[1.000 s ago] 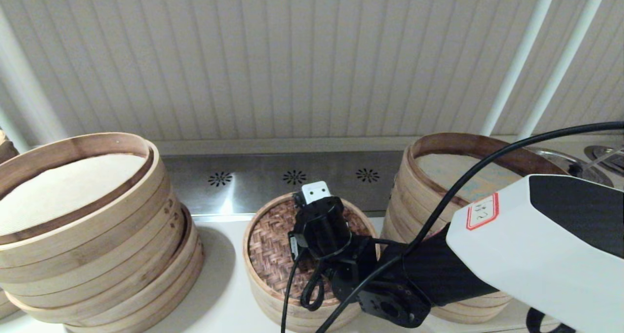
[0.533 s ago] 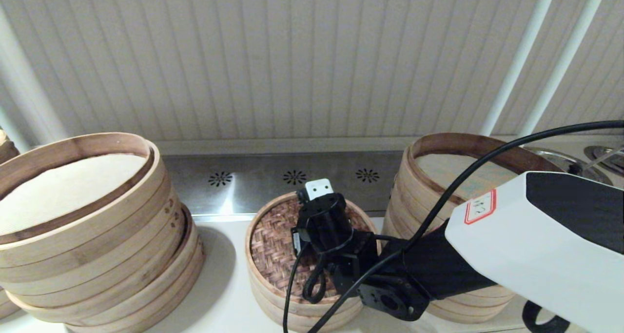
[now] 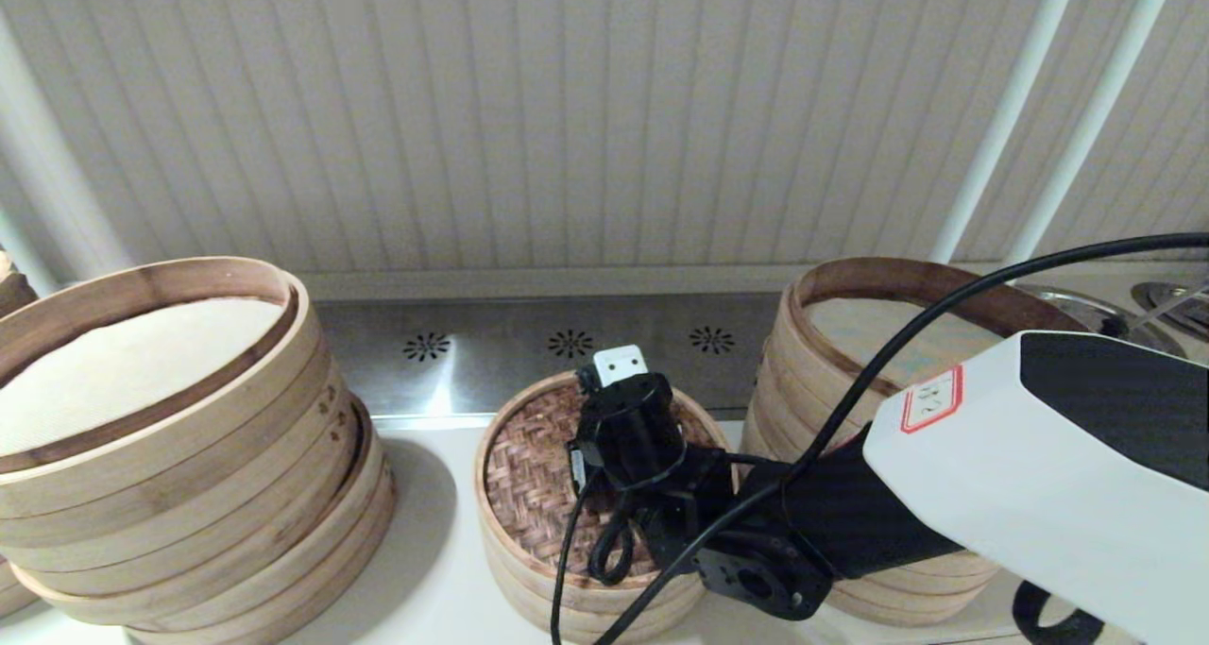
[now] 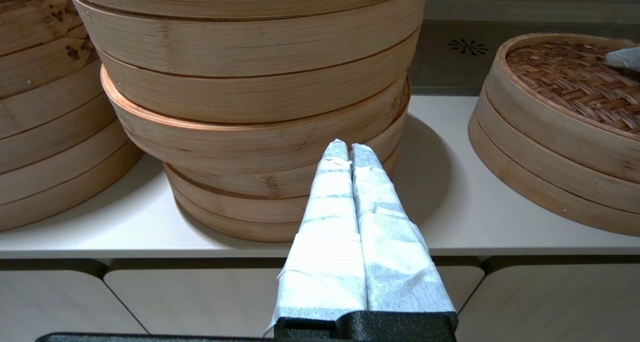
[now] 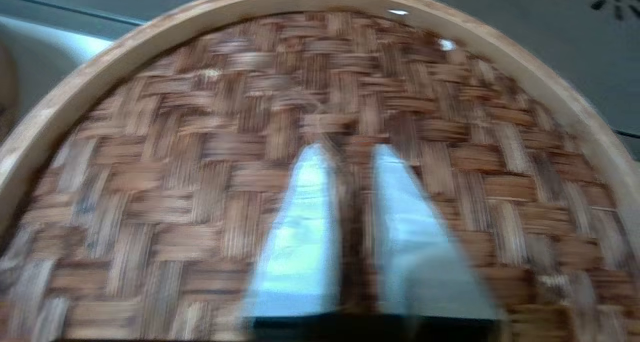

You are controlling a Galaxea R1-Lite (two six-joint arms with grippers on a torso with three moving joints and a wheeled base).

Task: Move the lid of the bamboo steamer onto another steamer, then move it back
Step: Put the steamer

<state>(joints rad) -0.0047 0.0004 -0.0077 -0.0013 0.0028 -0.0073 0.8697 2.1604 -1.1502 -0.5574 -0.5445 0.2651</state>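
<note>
The bamboo steamer lid (image 3: 529, 475), with its dark woven top and pale rim, lies on the short single-tier steamer (image 3: 586, 617) at the middle of the counter. My right gripper (image 5: 350, 154) points down at the lid's centre. Its fingers stand a narrow gap apart with nothing pinched between them. In the head view my wrist hides the fingertips. The lid (image 4: 575, 76) also shows at the edge of the left wrist view. My left gripper (image 4: 349, 149) is shut and empty, parked off the counter's front edge, facing the wide stack.
A wide, leaning stack (image 3: 189, 456) with a cream liner stands left of the lid, and a tall many-tier stack (image 3: 812, 381) stands close on its right. A steel backsplash (image 3: 510, 343) runs behind. Another stack (image 4: 45, 131) sits further left. The white counter (image 3: 425, 569) shows between.
My right gripper has shifted slightly right and towards the wall. The left arm has not moved.
</note>
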